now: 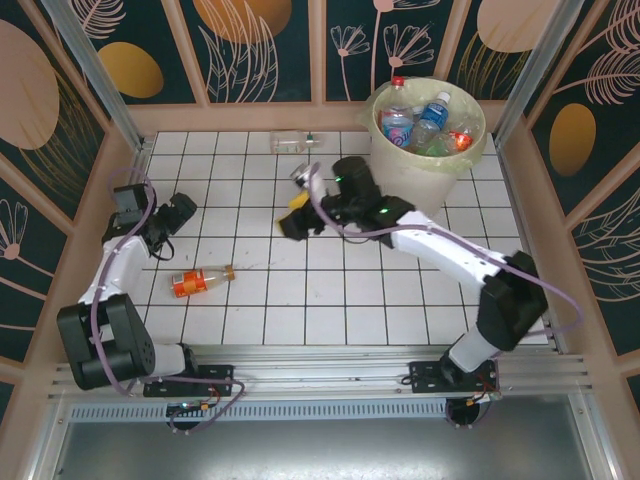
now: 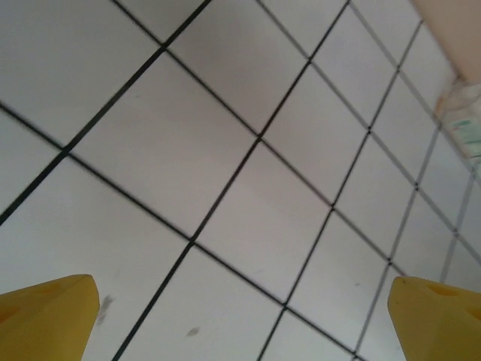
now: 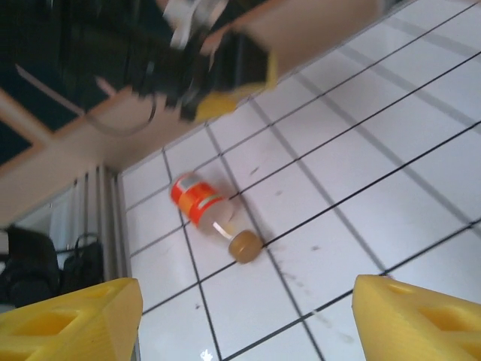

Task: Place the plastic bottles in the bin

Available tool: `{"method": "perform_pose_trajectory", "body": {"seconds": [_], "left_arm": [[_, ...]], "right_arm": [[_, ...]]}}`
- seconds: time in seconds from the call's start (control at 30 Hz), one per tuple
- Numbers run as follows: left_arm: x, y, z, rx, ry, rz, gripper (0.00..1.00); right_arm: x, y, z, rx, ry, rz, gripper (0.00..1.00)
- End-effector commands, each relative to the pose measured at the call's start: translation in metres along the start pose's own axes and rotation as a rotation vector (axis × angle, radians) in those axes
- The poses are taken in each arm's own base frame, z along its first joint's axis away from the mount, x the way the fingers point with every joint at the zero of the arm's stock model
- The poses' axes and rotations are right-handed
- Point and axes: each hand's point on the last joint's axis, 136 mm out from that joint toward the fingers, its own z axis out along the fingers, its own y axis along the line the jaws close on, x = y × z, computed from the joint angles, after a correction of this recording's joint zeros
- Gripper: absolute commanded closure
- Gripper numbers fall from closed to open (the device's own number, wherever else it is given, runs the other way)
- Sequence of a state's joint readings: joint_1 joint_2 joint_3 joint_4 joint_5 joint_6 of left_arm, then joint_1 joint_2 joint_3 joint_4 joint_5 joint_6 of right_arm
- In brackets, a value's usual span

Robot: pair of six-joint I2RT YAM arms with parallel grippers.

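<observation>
So the large round cream-white bin lined with a pale yellow-green plastic bag (image 1: pixel 452 172) sits in the far right corner of the white tiled table (image 1: pixel 330 310). There's a pile of small clear plastic bottles (image 1: pixel 430 118) inside it: one with a red cap up against the far rim, one with a blue label, and a couple with pink or red on them. Two more are out on the tiles. A clear plastic bottle with an orange label and a tan cap (image 1: pixel 200 280) lies on its side on the left half of the table, just in front of the left gripper (image 1: pixel 175 215), cap pointing toward the middle. A nearly colourless clear bottle (image 1: pixel 295 142) lies on its side right by the back wall, left of the bin. The left gripper hangs low over bare tile with its yellow fingers spread wide and nothing in between. Its wrist cam catches the colourless bottle at the right edge. The right gripper (image 1: pixel 298 205) is out over the middle of the table, near the bin but not above it. Its wrist cam shows the fingers well apart with nothing between them, and the orange-labelled bottle down on the tiles beyond, not touching anything.
</observation>
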State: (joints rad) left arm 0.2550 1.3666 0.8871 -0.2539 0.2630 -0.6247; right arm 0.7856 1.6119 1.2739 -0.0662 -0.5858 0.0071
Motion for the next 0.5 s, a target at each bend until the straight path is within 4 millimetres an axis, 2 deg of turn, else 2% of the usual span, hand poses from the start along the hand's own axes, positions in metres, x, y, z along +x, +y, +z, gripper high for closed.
{"method": "perform_pose_trajectory", "body": {"seconds": [0.0, 0.17, 0.27, 0.47], "left_arm": [[-0.039, -0.039, -0.003, 0.24, -0.032, -0.086, 0.01], [-0.077, -0.044, 0.0, 0.282, -0.058, -0.11, 0.01], [-0.09, -0.045, 0.003, 0.276, -0.068, -0.098, 0.01], [-0.093, -0.05, 0.007, 0.295, -0.046, -0.08, 0.01]], "right_arm": [[0.013, 0.02, 0.044, -0.094, 0.042, -0.059, 0.2], [0.05, 0.035, 0.111, -0.114, 0.152, -0.106, 0.14], [0.064, 0.042, 0.144, -0.117, 0.198, -0.14, 0.13], [0.083, 0.048, 0.194, -0.092, 0.263, -0.211, 0.1]]}}
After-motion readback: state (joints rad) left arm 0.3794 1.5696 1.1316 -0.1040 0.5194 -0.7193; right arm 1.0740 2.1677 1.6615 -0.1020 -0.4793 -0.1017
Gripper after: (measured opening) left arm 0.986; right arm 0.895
